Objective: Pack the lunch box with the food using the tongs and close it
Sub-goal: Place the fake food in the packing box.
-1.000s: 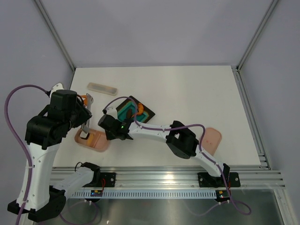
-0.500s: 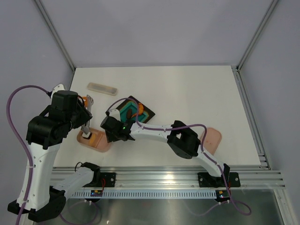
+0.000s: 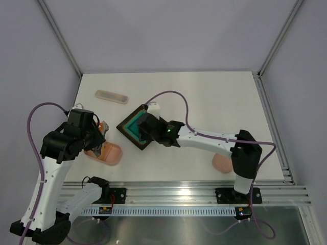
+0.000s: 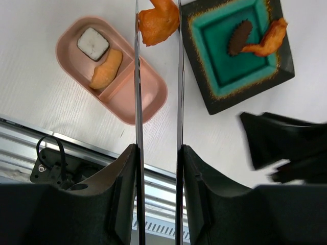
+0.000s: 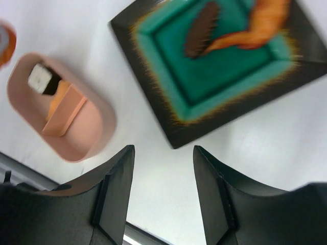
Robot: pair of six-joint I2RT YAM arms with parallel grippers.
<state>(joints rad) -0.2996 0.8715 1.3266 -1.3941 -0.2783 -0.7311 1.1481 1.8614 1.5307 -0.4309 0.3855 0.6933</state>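
Observation:
The pink lunch box (image 4: 145, 97) (image 3: 110, 153) (image 5: 97, 130) lies open with a white-topped piece (image 4: 93, 43) and an orange piece (image 4: 106, 69) in one compartment. My left gripper (image 4: 158, 150) (image 3: 94, 137) is shut on the silver tongs (image 4: 137, 92), whose tips pinch an orange fried piece (image 4: 158, 23) above the table between box and tray. A brown oval lump (image 4: 239, 37) (image 5: 202, 28) and an orange shrimp (image 4: 265, 38) (image 5: 260, 25) lie on the teal tray (image 4: 219, 99) (image 5: 168, 120). My right gripper (image 5: 163, 150) (image 3: 145, 127) hovers open and empty over the tray's near corner.
The pink lid (image 3: 222, 163) lies at the near right, partly under my right arm. A long pale case (image 3: 111, 96) sits at the far left. The metal rail (image 4: 30, 138) runs along the table's near edge, close to the lunch box.
My right gripper has opened and swung right, from beside the lunch box to over the tray. My left arm has shifted toward the near edge with the tongs.

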